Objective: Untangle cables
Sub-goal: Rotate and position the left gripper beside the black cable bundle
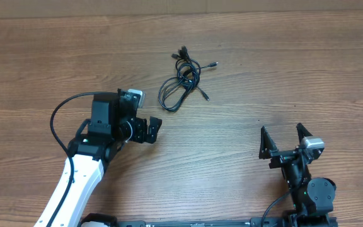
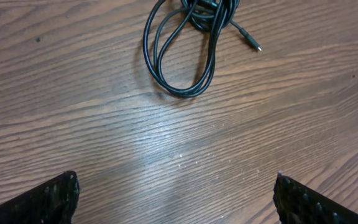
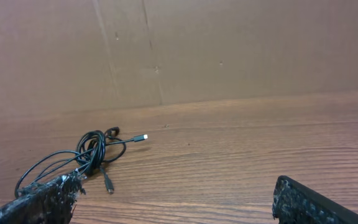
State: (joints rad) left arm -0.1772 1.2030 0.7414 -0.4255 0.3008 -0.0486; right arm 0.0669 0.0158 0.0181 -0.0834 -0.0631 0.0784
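Observation:
The cables [image 1: 181, 79] are thin black cords bundled in loose loops with a knot at the top, lying on the wooden table at centre back, with plug ends sticking out to the right. My left gripper [image 1: 151, 129] is open and empty, just below and left of the bundle. In the left wrist view the loops [image 2: 182, 53] lie ahead of the wide-apart fingers [image 2: 176, 199]. My right gripper [image 1: 285, 140] is open and empty at the front right, far from the cables. The right wrist view shows the bundle [image 3: 82, 155] at the left, with a silver-tipped plug.
A brown cardboard wall [image 3: 179, 50] stands behind the table's far edge. The left arm's thick black wire [image 1: 58, 123] loops out to the left of the arm. Bare wooden tabletop [image 1: 263, 75] lies around the bundle.

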